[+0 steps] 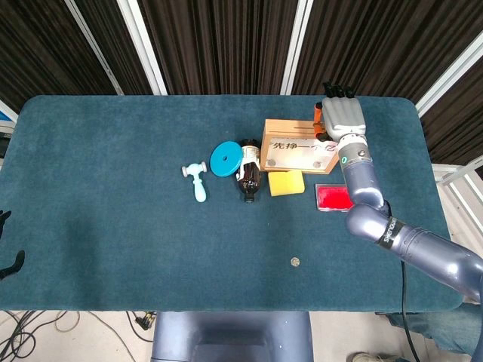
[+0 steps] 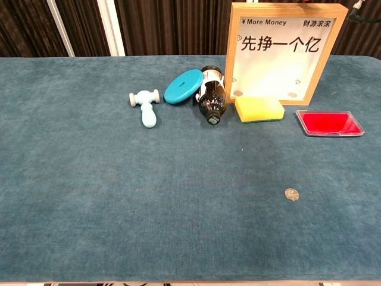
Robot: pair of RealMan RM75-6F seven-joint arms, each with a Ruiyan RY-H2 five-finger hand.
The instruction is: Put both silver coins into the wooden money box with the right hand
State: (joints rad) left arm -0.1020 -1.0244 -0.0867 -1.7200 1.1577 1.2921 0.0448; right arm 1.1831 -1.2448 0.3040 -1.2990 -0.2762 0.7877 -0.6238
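A lone silver coin [image 2: 292, 194] is lying flat on the teal table [image 2: 119, 196], nearest the robot & right of centre, well apart from everything else; head view is showing it as a small dot [image 1: 295, 262]. Only one coin is showing on the cloth. Farther back, a row of items is sitting mid-table: a pale blue toy hammer [image 2: 144, 106] at left, a blue disc [image 2: 183, 86] leaning against a dark brown bottle [image 2: 211, 96] lying on its side w/ cap toward the camera, then a yellow sponge [image 2: 259, 109] just in front of the box, & a red tray [image 2: 329, 123] off to the right. Behind the sponge, the wooden box [image 2: 284, 52] is standing upright, its white front panel reading "More Money" above Chinese characters; two small dark round shapes are showing thru the panel's bottom corners, too small to identify. At the far side, the right hand [image 1: 342, 115] is hovering over the box's right end in head view, back of hand facing up, fingers [image 1: 338, 91] pointing away toward the curtain; can't tell whether it is pinching anything. Left hand [image 1: 7, 256] is barely peeking in at the frame's left edge as dark fingertips, state unclear.
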